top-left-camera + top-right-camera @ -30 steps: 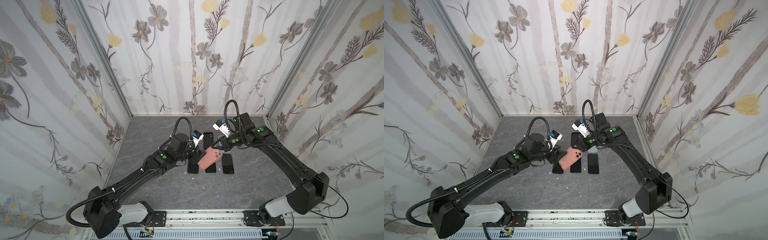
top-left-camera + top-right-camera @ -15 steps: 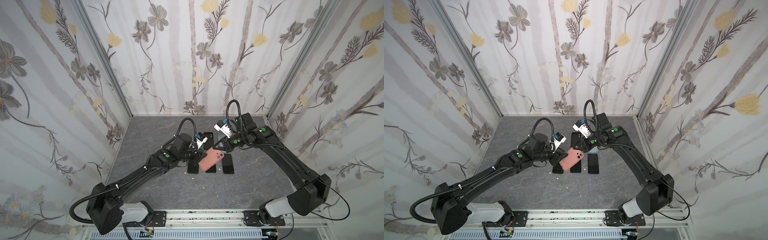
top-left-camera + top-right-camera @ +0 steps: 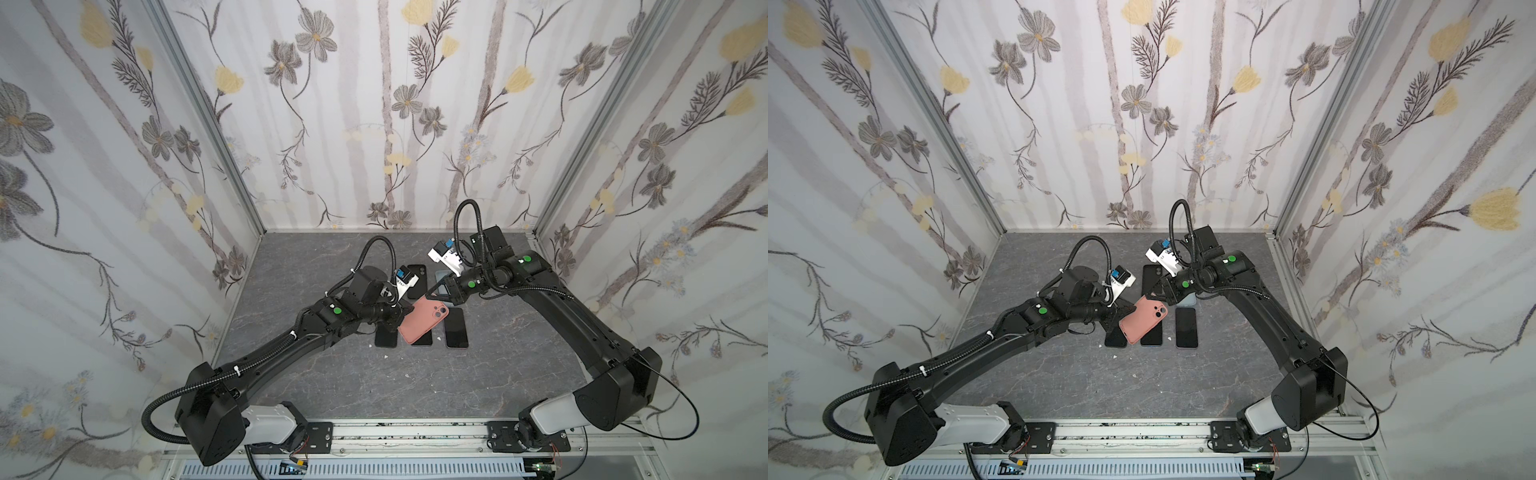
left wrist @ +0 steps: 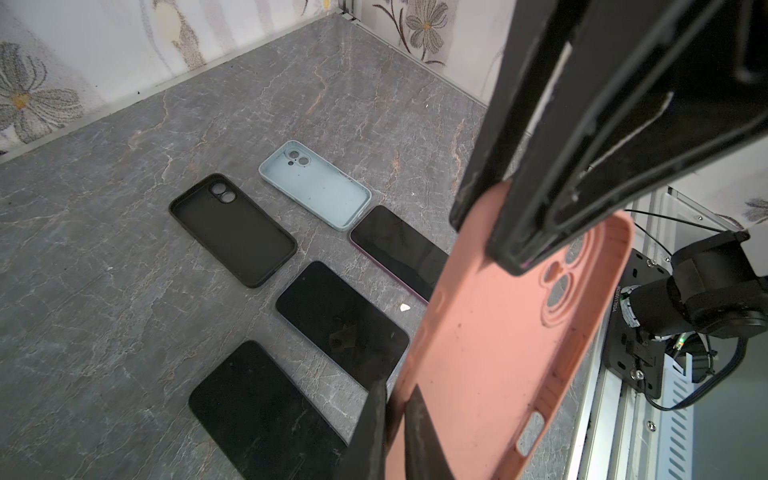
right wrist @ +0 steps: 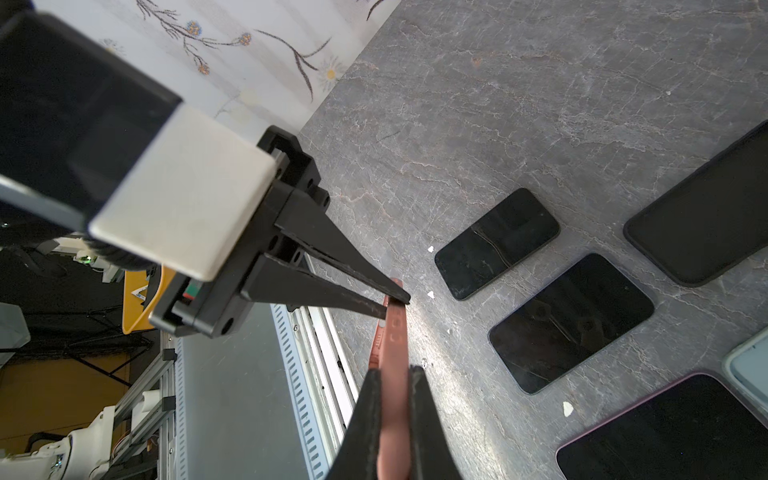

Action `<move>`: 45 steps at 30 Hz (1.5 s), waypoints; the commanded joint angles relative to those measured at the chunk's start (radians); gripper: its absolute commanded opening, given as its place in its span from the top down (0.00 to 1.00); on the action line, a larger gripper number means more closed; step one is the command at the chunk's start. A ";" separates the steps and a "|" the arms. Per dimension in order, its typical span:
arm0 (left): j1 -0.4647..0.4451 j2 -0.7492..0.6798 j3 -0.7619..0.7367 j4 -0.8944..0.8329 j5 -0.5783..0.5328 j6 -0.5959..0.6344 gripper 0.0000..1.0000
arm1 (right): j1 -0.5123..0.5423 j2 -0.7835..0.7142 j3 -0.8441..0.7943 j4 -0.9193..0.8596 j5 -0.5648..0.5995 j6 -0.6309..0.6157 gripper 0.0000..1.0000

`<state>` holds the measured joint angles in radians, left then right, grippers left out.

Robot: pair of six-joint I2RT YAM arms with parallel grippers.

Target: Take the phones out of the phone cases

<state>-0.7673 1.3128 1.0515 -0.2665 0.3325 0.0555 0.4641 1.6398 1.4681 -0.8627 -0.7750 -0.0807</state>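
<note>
Left wrist view: pink rubbery phone case [image 4: 490,340] is hanging above the grey marbled surface [image 4: 124,291], bare inside showing. Left hand [image 4: 395,390] is clenching one side edge; right hand [image 5: 395,372] is gripping the lens end. Case is hiding part of the purple-rimmed phone [image 4: 395,249]; frame is cutting off the nearest phone [image 4: 266,411]. Counting three phones lying screen-up, middle phone [image 4: 340,324] included, and two empty cases: black case [image 4: 232,228], pale blue case [image 4: 316,183]. Cannot tell which phone belongs to the pink one. Surface toward the walls is lying open.
</note>
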 commanded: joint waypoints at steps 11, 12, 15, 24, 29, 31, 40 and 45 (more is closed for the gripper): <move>-0.018 -0.004 0.036 0.009 -0.021 -0.001 1.00 | 0.002 -0.018 0.027 0.054 0.014 0.026 0.94; -0.017 -0.004 0.040 0.009 -0.035 -0.004 1.00 | 0.002 -0.030 0.028 0.071 0.032 0.039 0.89; -0.017 -0.004 0.049 0.010 -0.095 -0.014 1.00 | 0.001 -0.083 0.028 0.116 0.099 0.072 0.70; -0.016 0.025 0.067 0.034 -0.268 -0.077 1.00 | -0.039 -0.232 -0.064 0.325 0.333 0.177 0.51; -0.005 0.058 0.073 0.061 -0.350 -0.139 1.00 | -0.080 -0.358 -0.203 0.509 0.435 0.255 0.23; 0.000 0.077 0.081 0.067 -0.372 -0.160 1.00 | -0.096 -0.406 -0.277 0.592 0.476 0.295 0.13; 0.055 0.216 0.134 0.081 -0.400 -0.274 1.00 | -0.105 -0.410 -0.446 0.760 0.600 0.402 0.00; 0.121 0.315 0.167 0.078 -0.331 -0.346 1.00 | -0.053 -0.339 -0.484 0.813 0.673 0.423 0.00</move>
<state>-0.6697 1.5970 1.1984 -0.2131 -0.0311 -0.2230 0.3836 1.2716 0.9924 -0.1463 -0.1680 0.3145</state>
